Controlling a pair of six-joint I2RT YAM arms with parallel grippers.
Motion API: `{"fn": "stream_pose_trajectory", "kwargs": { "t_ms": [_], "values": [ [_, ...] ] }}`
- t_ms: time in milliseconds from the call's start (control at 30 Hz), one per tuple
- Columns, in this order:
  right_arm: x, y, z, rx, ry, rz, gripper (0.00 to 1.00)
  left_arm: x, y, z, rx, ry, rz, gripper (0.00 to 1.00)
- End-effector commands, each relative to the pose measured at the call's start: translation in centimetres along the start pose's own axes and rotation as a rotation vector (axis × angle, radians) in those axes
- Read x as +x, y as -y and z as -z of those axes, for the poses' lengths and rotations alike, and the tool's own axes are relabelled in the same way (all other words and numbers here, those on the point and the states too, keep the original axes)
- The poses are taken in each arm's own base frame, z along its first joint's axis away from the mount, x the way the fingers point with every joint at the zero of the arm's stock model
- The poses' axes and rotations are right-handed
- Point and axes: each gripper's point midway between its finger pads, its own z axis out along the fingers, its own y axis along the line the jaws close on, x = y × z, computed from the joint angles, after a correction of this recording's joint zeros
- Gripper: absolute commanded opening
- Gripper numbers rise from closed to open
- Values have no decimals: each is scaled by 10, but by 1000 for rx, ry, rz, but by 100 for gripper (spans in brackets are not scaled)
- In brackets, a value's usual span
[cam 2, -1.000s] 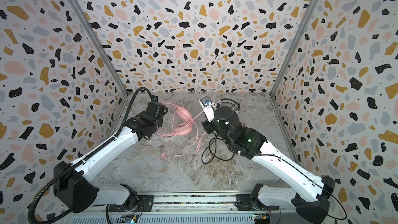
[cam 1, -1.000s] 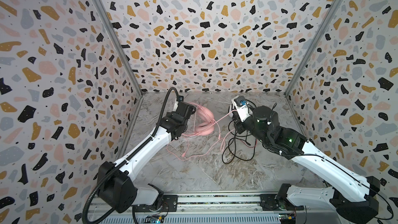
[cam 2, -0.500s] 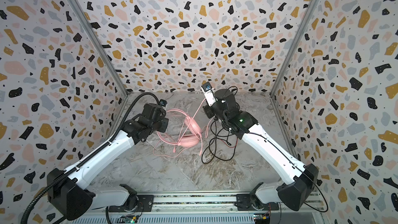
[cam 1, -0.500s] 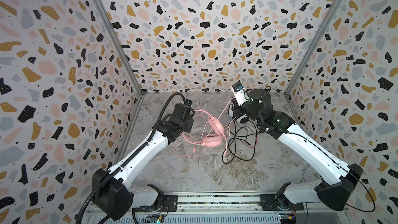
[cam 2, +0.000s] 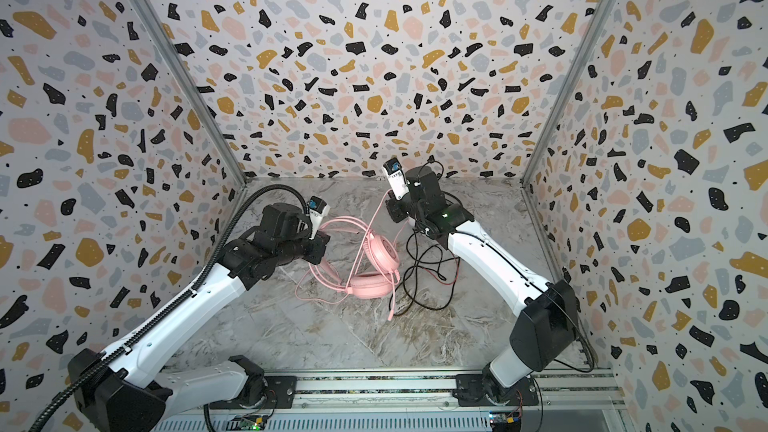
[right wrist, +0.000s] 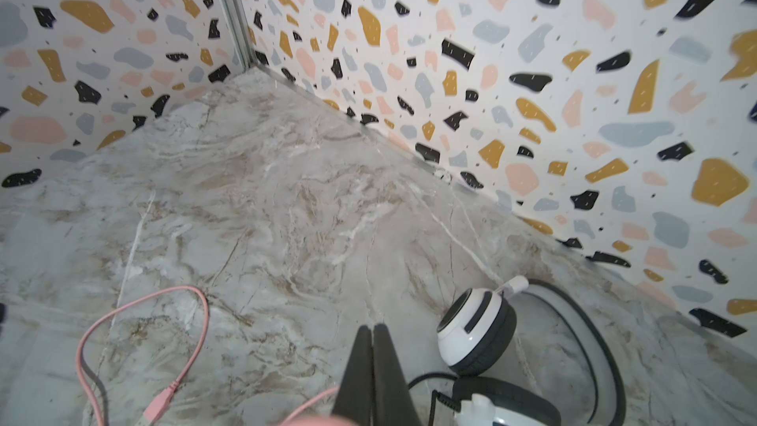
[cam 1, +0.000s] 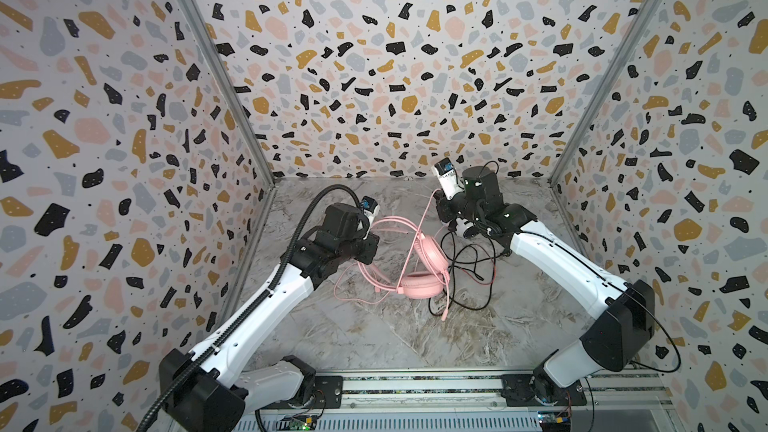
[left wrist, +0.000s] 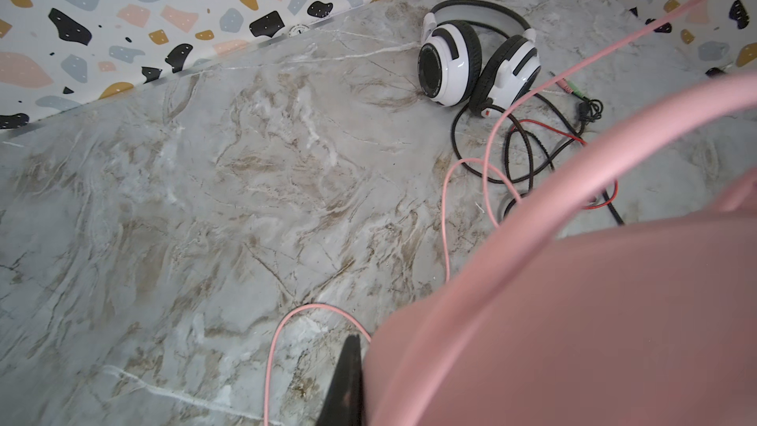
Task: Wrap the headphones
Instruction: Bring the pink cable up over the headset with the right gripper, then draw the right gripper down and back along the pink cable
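Grip confirmed: left gripper (cam 1: 372, 248) closed tight on headband (left wrist: 614, 153) of all-pink over-ear headphones (cam 1: 419, 286); right gripper (right wrist: 372, 333) pinched closed on their thin pink cable (right wrist: 180, 288).

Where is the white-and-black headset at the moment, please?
The white-and-black headset lies on the marble tabletop near the back wall, right of the pink headset, largely under the right arm in both top views.

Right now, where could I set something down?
Bare: the marble floor between the front rail and the pink headphones, plus the far-left corner. Crowded: centre-right, the black-and-red cable tangled by the white headphones.
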Motion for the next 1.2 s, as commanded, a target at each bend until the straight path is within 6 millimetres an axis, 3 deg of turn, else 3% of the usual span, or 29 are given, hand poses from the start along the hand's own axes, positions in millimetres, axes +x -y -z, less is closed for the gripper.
{"fn": "stream_pose_trajectory", "kwargs": {
  "t_ms": [0, 233, 333, 533, 700, 833, 967, 1167],
  "values": [
    [-3, 6, 8, -31, 73, -93, 4, -35, 23, 33, 121, 144, 27, 0],
    [33, -53, 10, -485, 118, -229, 11, -66, 51, 63, 285, 224, 101, 0],
    [51, -65, 7, -578, 124, -280, 13, -74, 48, 68, 280, 241, 181, 0],
    [71, -76, -6, -681, 159, -345, 19, -94, 70, 78, 424, 275, 233, 0],
    [87, -86, -29, -774, 150, -418, 22, -111, 70, 89, 434, 327, 255, 0],
    [93, -95, -36, -823, 168, -471, 23, -113, 67, 87, 420, 332, 274, 0],
    [115, -105, -45, -811, 123, -492, 21, -120, 57, 88, 366, 352, 296, 0],
    [152, -122, -48, -781, 36, -501, 5, -135, 38, 96, 279, 407, 325, 0]
  ]
}}
